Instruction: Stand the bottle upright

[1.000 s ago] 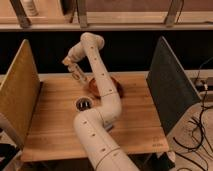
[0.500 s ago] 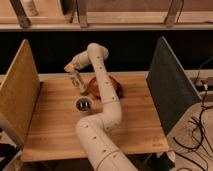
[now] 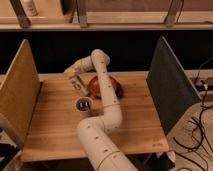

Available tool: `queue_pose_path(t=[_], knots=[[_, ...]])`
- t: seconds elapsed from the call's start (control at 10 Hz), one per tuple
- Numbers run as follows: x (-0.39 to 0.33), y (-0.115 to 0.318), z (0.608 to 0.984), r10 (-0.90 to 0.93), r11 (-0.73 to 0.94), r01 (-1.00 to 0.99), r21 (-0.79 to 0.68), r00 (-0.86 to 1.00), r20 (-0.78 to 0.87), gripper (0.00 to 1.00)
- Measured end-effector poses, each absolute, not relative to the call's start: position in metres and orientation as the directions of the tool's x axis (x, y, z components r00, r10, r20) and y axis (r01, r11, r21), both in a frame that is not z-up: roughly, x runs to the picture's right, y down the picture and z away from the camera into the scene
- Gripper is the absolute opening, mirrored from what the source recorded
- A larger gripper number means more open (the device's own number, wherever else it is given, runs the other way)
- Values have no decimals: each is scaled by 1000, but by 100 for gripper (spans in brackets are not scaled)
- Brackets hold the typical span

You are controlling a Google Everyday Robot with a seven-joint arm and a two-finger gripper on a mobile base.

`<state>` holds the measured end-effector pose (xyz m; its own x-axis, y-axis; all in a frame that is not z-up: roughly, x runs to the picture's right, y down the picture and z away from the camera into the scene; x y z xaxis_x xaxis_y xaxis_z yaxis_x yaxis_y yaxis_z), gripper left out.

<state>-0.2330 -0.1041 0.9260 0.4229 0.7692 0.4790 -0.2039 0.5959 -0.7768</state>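
The gripper (image 3: 70,74) is at the far left part of the wooden table (image 3: 55,125), at the end of the white forearm that reaches left from the elbow (image 3: 100,57). It is tilted, with one end at the wrist and the other toward the reddish-brown bowl (image 3: 114,86). I cannot tell whether the gripper holds the bottle.
A short dark cup with a pale rim (image 3: 83,104) stands in front of the gripper. A tan panel (image 3: 20,92) walls the table's left side and a dark grey panel (image 3: 170,85) the right. The arm crosses the bowl. Cables (image 3: 200,125) hang at the right.
The elbow has moved right and lower, and the forearm now lies flatter. The gripper stays at the far left of the table, slightly lower.
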Motion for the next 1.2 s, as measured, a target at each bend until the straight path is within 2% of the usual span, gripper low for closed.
queue_pose_path(t=[0.6,0.7,1.2], knots=[[-241,-123,921,713,668,-151,-728,408,570,75],[-248,-127,919,701,684,-131,-718,390,597,80],[-261,-139,913,651,737,-77,-672,346,675,80]])
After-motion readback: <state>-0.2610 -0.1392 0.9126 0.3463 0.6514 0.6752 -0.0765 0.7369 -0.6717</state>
